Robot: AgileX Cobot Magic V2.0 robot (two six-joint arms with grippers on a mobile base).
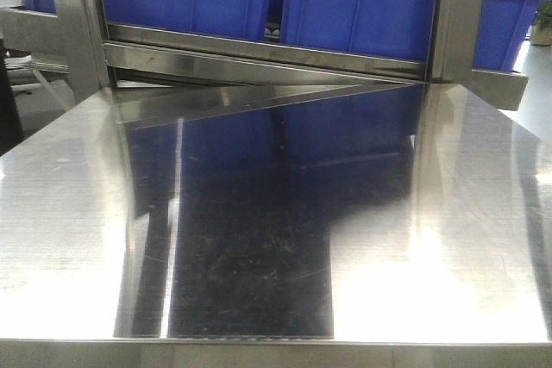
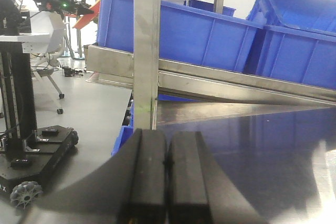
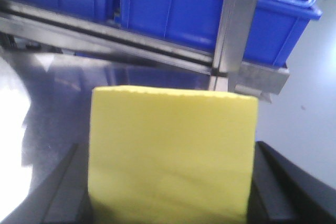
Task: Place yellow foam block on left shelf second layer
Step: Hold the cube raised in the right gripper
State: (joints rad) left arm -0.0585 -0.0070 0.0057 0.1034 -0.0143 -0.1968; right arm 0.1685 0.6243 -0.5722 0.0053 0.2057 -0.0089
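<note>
The yellow foam block (image 3: pixel 173 153) fills the middle of the right wrist view, held between the two black fingers (image 3: pixel 278 182) of my right gripper (image 3: pixel 170 192), above the steel shelf surface. My left gripper (image 2: pixel 166 171) is shut and empty, its two black fingers pressed together, low over the steel surface near an upright steel post (image 2: pixel 146 51). Neither gripper nor the block shows in the front view, which shows the shiny steel shelf surface (image 1: pixel 78 213) and the blue bins and steel rack behind it.
Blue plastic bins (image 1: pixel 345 6) sit on a slanted steel rack behind the surface, also in the left wrist view (image 2: pixel 199 35) and the right wrist view (image 3: pixel 184 9). Steel posts (image 3: pixel 236 30) stand at the rack's corners. Another mobile robot base (image 2: pixel 26 156) stands on the floor at left.
</note>
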